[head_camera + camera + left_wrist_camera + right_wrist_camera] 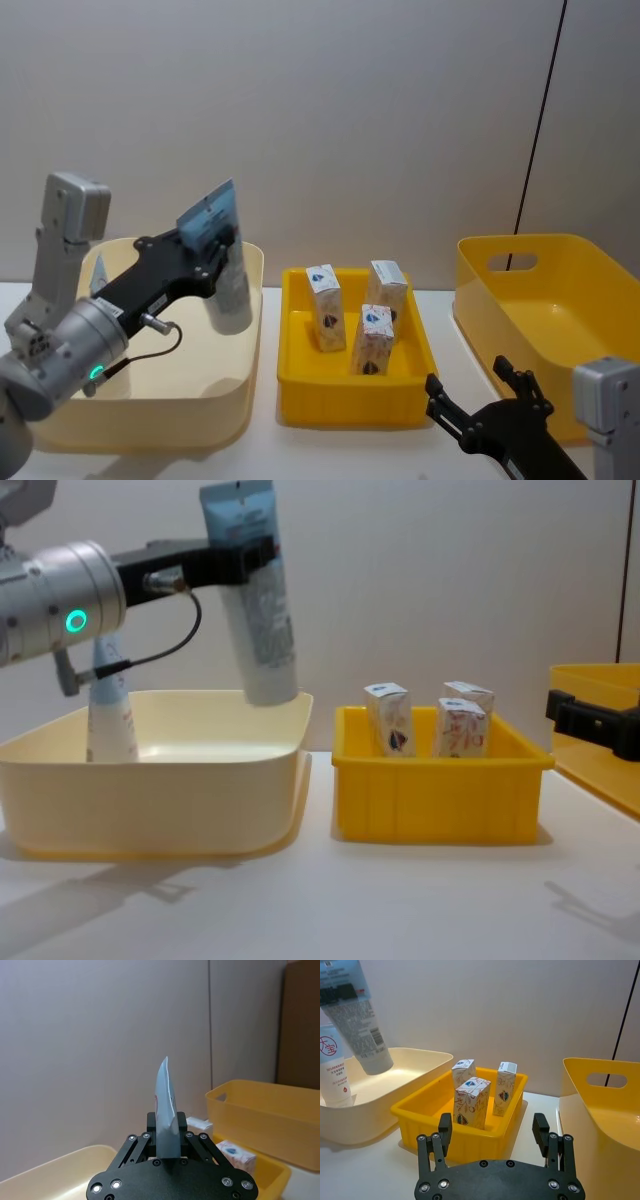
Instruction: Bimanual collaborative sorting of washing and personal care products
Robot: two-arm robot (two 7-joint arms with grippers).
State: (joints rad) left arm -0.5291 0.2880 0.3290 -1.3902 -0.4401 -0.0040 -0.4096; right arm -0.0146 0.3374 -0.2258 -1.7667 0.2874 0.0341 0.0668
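**Status.** Sorting is judged partly done.
- Three cartons [326, 305] are seen upright in the yellow tray [350, 405] at table centre.
- One standing tube [108, 715] is set cap-down in the cream tub [150, 432]. The tub lies at 9 o'clock from the tray, and the tube is toward the tub's 9 o'clock wall.
- A held tube [230, 295] is clamped in the left gripper [212, 240], whose fingers are pressed onto its upper part, a little below the crimp.
- The held tube is hung over the cream tub near its 3 o'clock wall, with the cap end about level with the rim. No contact with the tub is seen.

**Left to do (judgement).** The held tube is to be lowered and let go beside the standing one. Whether further items are waiting cannot be told. The contents of the large yellow tub [478, 290], at 3 o'clock from the tray, cannot be made out either.

**Right gripper** [492, 1127]. It is parked low at 5 o'clock from the tray, with the fingers spread and nothing between them.

**Held tube, appearance.**
- The body is pale blue-white, with a block of dense dark print running down it.
- The flat crimped end is at 12 o'clock and the rounded cap end at 6 o'clock.
- In the chest view the top is tipped slightly toward 11 o'clock.
- In the left wrist view the crimp is seen edge-on as a thin, slightly curved blade.

The standing tube is marked with a red round emblem and a red drop.
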